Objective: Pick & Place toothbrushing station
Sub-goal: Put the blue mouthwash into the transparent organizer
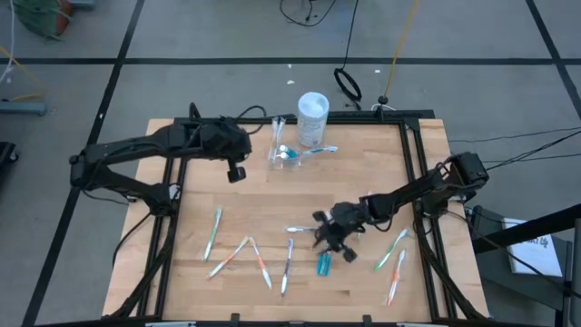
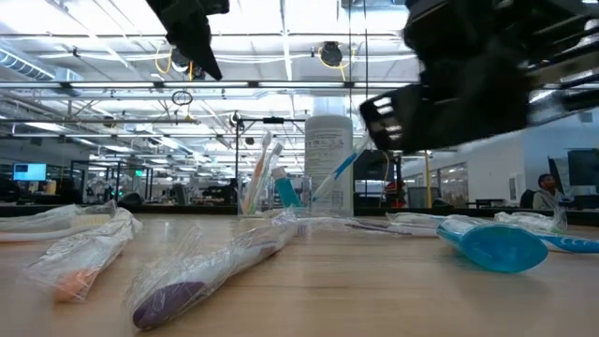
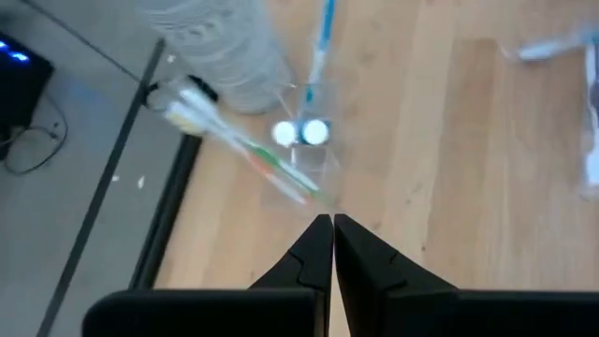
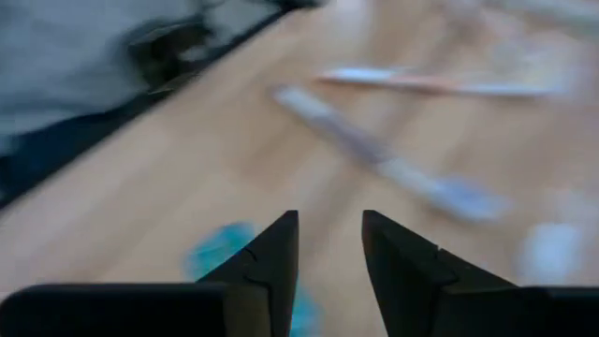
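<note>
Wrapped toothbrushes (image 2: 201, 281) nearest, cup (image 1: 282, 153) holding brushes, toothpaste

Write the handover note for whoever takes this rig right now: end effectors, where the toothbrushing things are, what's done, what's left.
Left end effector: shut, empty, raised near the clear cup at the table's far edge.
Right end effector: fingers apart, nothing between them, low over the teal toothpaste tubes in the near middle.
Done: the cup holds a few toothbrushes and two teal tubes, beside the white tub.
Left: the wrapped toothbrushes scattered across the near half of the table, a pair near the right edge, and the two teal tubes. A tube looks like the likely next pick.
</note>
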